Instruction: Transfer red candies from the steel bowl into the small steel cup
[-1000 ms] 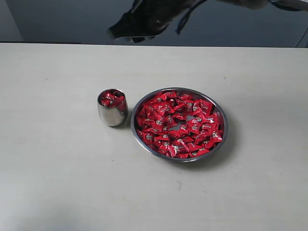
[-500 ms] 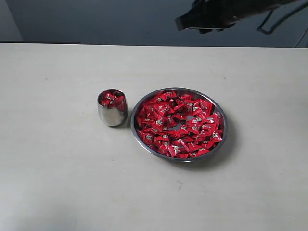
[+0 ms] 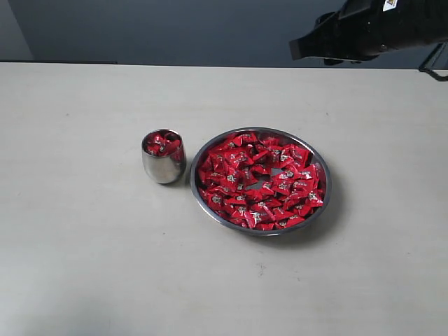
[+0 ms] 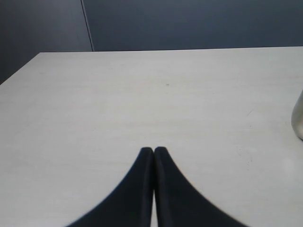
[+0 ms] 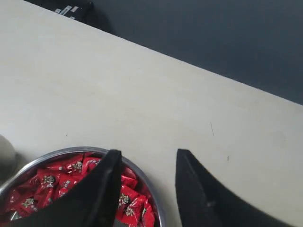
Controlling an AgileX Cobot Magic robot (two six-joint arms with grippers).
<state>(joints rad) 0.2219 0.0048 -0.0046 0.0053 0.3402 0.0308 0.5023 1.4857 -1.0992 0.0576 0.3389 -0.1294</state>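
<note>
The steel bowl (image 3: 261, 129) sits at the table's middle, filled with red candies (image 3: 241, 178). Just left of it stands the small steel cup (image 3: 164, 168), with a few red candies (image 3: 162, 143) inside. My right gripper (image 5: 147, 153) is open and empty, hovering above the bowl's rim (image 5: 71, 150) with candies (image 5: 52, 179) showing beside one finger. In the exterior view the right arm (image 3: 364, 31) is high at the top right, well above and behind the bowl. My left gripper (image 4: 154, 150) is shut on nothing over bare table, with the cup's side (image 4: 298, 120) at the frame's edge.
The light table (image 3: 84, 245) stretches wide around the bowl and cup. A dark wall runs behind its far edge. A small black object (image 5: 71, 8) lies past the table's edge in the right wrist view.
The right arm has swept rightward along the top of the exterior view, from above the cup's side to the top right corner. Bowl and cup have not moved.
</note>
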